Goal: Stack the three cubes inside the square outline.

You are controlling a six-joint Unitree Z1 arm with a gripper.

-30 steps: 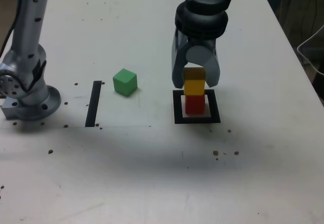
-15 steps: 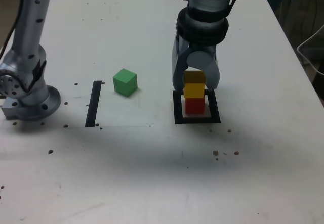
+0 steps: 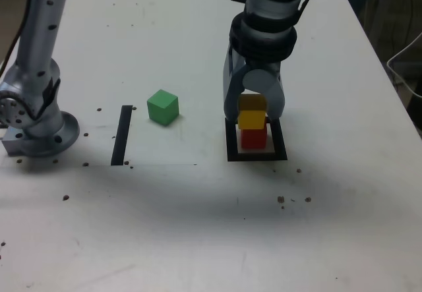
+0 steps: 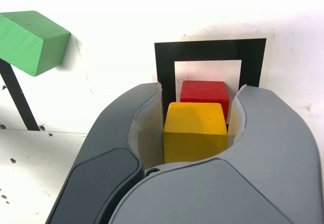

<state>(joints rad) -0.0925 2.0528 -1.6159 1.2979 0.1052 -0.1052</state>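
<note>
Wrist view — yellow cube (image 4: 195, 130) clamped between the two fingers (image 4: 144, 128), which are closed on its sides. Red cube (image 4: 204, 92) directly beneath, inside the square outline (image 4: 164, 62) on the white tabletop (image 3: 198, 226). Exterior view — green cube (image 3: 162, 107) lies apart, toward that view's left, beside a black strip (image 3: 122, 135).
</note>
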